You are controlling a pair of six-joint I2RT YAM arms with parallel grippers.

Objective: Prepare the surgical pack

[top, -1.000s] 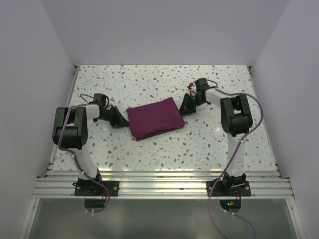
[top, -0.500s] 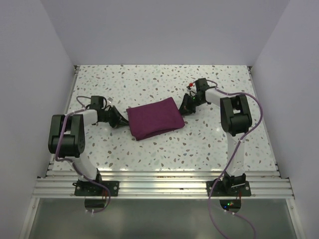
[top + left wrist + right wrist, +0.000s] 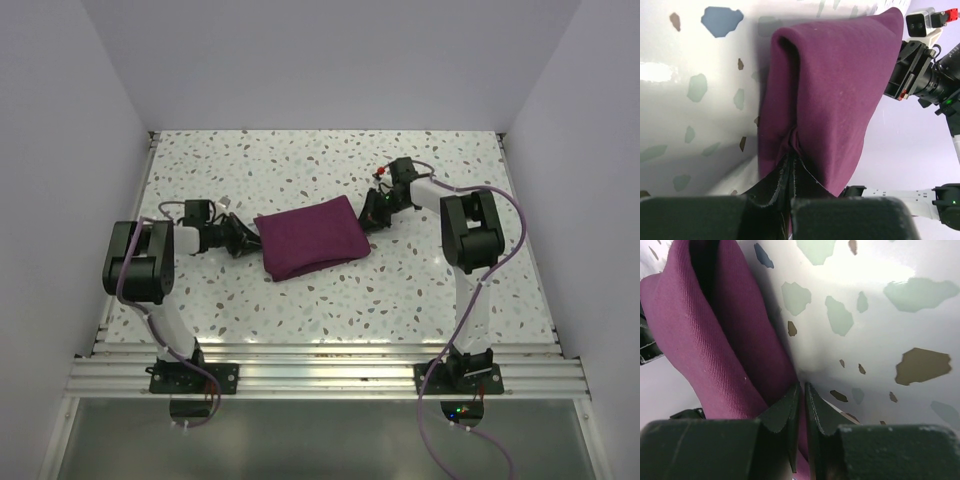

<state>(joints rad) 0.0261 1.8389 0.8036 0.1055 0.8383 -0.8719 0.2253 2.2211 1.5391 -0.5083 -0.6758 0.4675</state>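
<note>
**Deep purple-maroon folded fabric surgical pack (image 3: 310,238) pinched at both ends**

Lies flat mid-table on the white speckled tabletop (image 3: 400,300), between the arms. The left gripper (image 3: 791,162) is clenched on its left edge. The right gripper (image 3: 801,392) grasps the fold at its right edge, jaws nearly together.

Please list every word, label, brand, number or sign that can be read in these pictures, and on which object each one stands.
None can be read in any view. The purple cloth is plain; the speckled table carries only its pattern; the white camera housing on the right arm shows no legible print.
</note>
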